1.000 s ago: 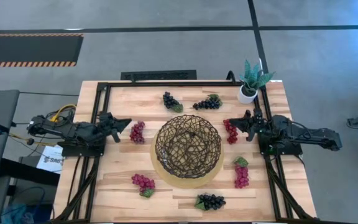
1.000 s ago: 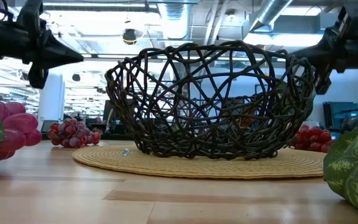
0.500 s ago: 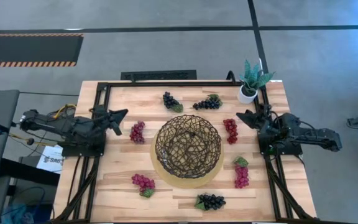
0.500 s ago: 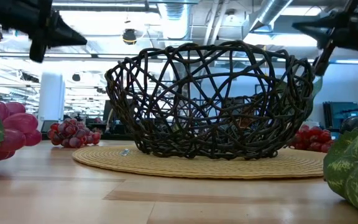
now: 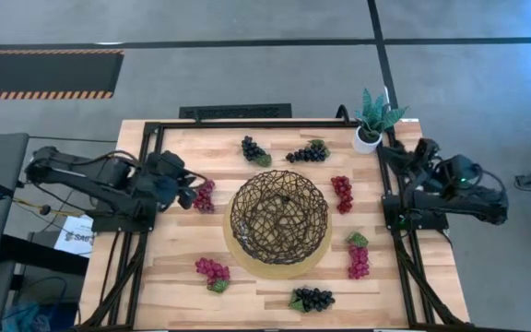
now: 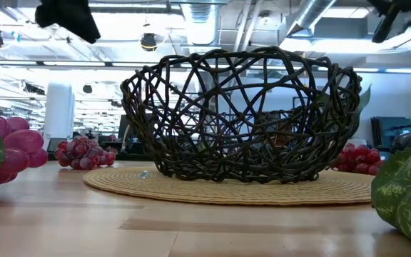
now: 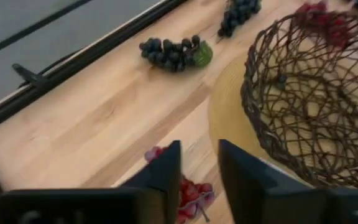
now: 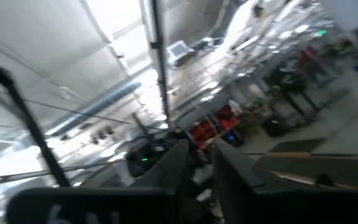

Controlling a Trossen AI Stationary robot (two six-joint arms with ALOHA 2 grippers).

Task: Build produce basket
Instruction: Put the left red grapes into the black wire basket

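The basket (image 5: pixel 277 217), a dark woven bowl on a tan round base, stands mid-table and holds nothing. Seven grape bunches lie on the table around it. My left gripper (image 5: pixel 192 191) is open and points down over the red bunch (image 5: pixel 203 196) left of the basket. In the left wrist view its fingers (image 7: pixel 199 155) stand above that bunch (image 7: pixel 190 191) without touching it. My right gripper (image 5: pixel 391 150) is raised at the far right near the potted plant (image 5: pixel 372 120). It points up at the room (image 8: pixel 202 152), with a narrow gap between its fingers.
Two dark bunches (image 5: pixel 254 150) (image 5: pixel 308 153) lie behind the basket. Red bunches lie to its right (image 5: pixel 342 194) (image 5: pixel 358 257) and near left (image 5: pixel 213 271). A dark bunch (image 5: pixel 312 298) lies at the near edge. A black frame (image 5: pixel 146 184) borders the table.
My left gripper has risen and tipped its fingers downward over the red bunch left of the basket. My right gripper has drawn back from the red bunch right of the basket toward the table's far right corner, rising and tipping upward. No bunch has moved.
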